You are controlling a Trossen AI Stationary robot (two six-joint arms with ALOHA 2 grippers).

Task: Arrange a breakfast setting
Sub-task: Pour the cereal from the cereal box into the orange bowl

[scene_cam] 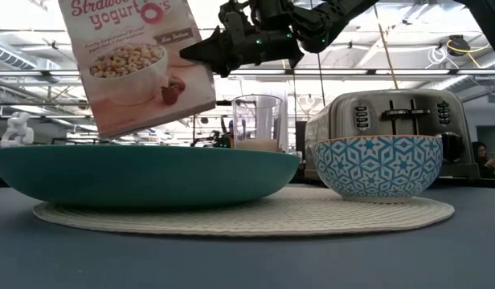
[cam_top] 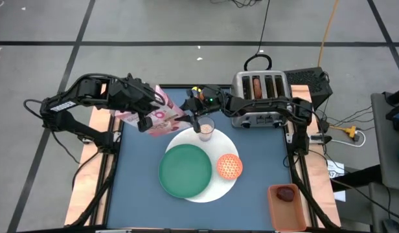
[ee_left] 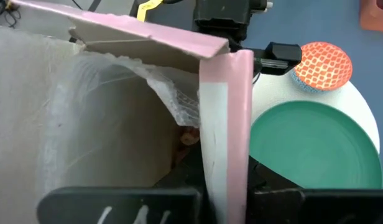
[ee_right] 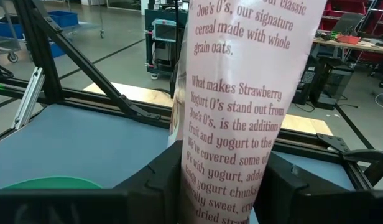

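Between the two grippers, above the back part of the blue table [cam_top: 135, 188], hangs the pink cereal box [cam_top: 159, 115], lifted clear of the surface and tilted. In the high view its long axis runs roughly across the table from the left arm toward the right arm; in the low view its printed front faces the camera, leaning, with the lower corner pointing down toward the green round plate [cam_top: 185, 169]. The left wrist view shows its top flaps open and the clear liner bag inside.

The left arm reaches in from the table's left side, bent at the elbow, and the left gripper [cam_top: 142, 111] is clamped on the box's left end. The right arm stretches leftward from in front of the toaster [cam_top: 259, 98], and the right gripper [cam_top: 194, 111] pinches the box's narrow printed side between its two fingers.

Below and toward the front from the grippers lies the larger white disc [cam_top: 211, 188], carrying the plate and the small orange bowl [cam_top: 229, 166]. The milk glass [cam_top: 205, 129] stands just beneath the right gripper, on the disc's back edge. Well off to the front right, a dark-red fruit [cam_top: 286, 193] sits in an orange tray [cam_top: 274, 210].
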